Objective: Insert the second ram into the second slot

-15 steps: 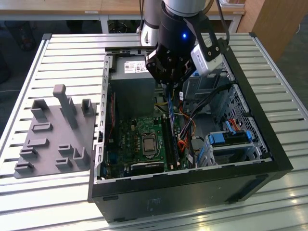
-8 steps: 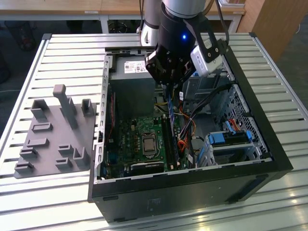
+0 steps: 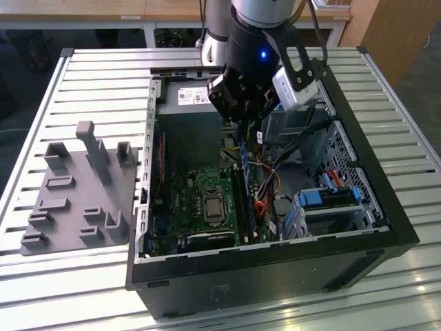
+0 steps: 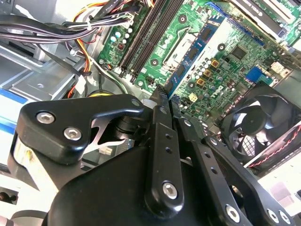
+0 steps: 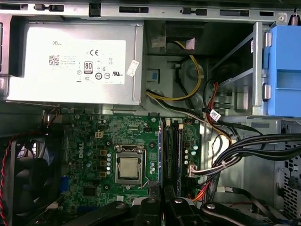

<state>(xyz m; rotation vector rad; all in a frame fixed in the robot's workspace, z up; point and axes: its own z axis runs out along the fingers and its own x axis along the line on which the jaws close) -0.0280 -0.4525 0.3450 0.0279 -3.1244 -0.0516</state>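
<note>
Gripper (image 3: 242, 134) reached down into the open computer case (image 3: 275, 269) in the exterior view, directly above the memory slots (image 3: 247, 217). Its fingers were pressed together on the second ram (image 3: 244, 165), which hung upright below the fingertips, in line with the slots. Whether it touched them could not be told.

Second wrist view: black fingers (image 4: 160, 141) pinched the near end of the second ram (image 4: 192, 55). The blue stick ran away from the gripper (image 4: 164, 96), dark chips showing on its face. It lay just beside the memory slots (image 4: 148, 30) and parallel to them, on the side toward the cooling fan (image 4: 263, 117).

First wrist view: gripper (image 5: 162, 200) sat at one end of the memory slots (image 5: 173, 150). The second ram (image 5: 160, 155) showed as a thin blue line coming out from between the fingertips. It ran alongside the slots, between them and the processor (image 5: 128, 169). Seated or not, could not tell.
</note>
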